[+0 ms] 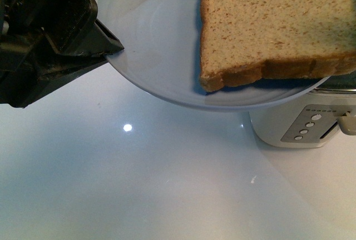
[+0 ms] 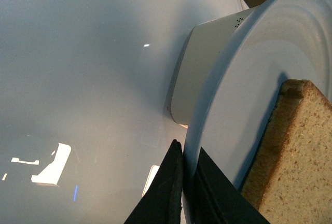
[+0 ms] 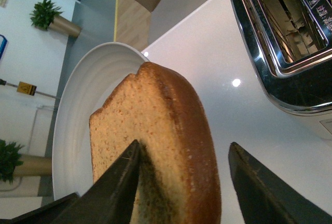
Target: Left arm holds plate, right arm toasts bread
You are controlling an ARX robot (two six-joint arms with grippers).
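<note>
Here the plate point(image 1: 156, 40) is held in the air above the desk point(image 1: 139, 184) by the left tool point(image 1: 114, 48), whose wedge fingers are closed on the rim, one above it and one beneath. The wholemeal bread slice point(image 1: 272, 23) is seen lying on the plate, its crust edge overhanging the rim on the side toward the toaster point(image 1: 300, 126). The toaster is set on the desk toward its right side, partly under the plate. The right tool point(image 3: 184, 146) is spread wide around the slice's crust edge. One finger is laid against the crumb face and the other is set well apart from the crust, so nothing is gripped yet. The slice is judged light, soft and easily crushed or torn. It is best taken across its flat faces near the crust, where it is firmest, with gentle pressure only. The plate is judged stiff, smooth and breakable, so a slip at the rim is to be feared if it is tilted.
</note>
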